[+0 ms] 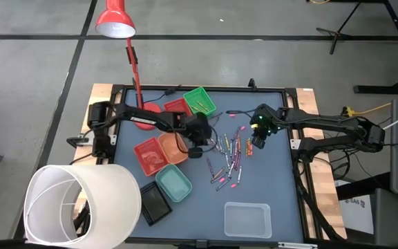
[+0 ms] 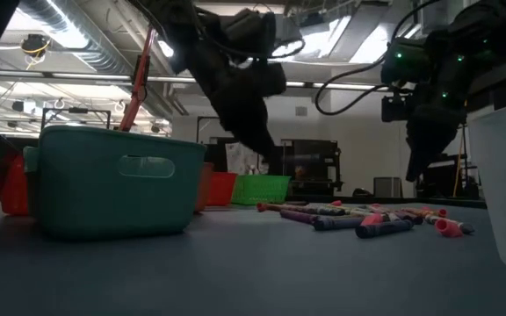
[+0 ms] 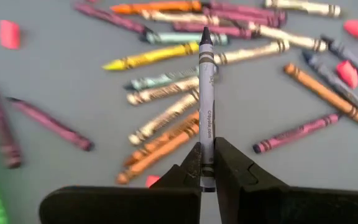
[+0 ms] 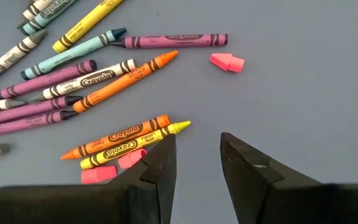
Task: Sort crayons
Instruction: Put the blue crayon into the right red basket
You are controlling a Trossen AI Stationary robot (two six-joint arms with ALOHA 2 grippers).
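Many crayons (image 1: 230, 155) lie loose on the dark mat at the table's middle, with a few pink eraser bits among them. My left gripper (image 3: 207, 155) hangs above the pile's left edge (image 1: 200, 144), shut on a grey crayon (image 3: 206, 93). My right gripper (image 4: 197, 152) stands open over the pile's right side (image 1: 258, 143), its fingers above bare mat. An orange crayon (image 4: 120, 135) and a yellow crayon (image 4: 135, 144) lie beside one of its fingers; it touches nothing. My left gripper pinches the grey crayon by its flat rear end (image 3: 207, 140) between the two fingers. The crayon runs straight on from the fingers, its point away from them. The fingers slant down from the table's left, and the crayon is lifted clear of the pile.
Small trays stand left of the pile: green (image 1: 199, 100) and red (image 1: 177, 107) at the back, red (image 1: 149, 155) and orange (image 1: 173, 147) in the middle, teal (image 1: 173, 183) and black (image 1: 154, 204) nearer. A clear tray (image 1: 247, 218) sits near the front. A red lamp (image 1: 115, 21) stands at the back left.
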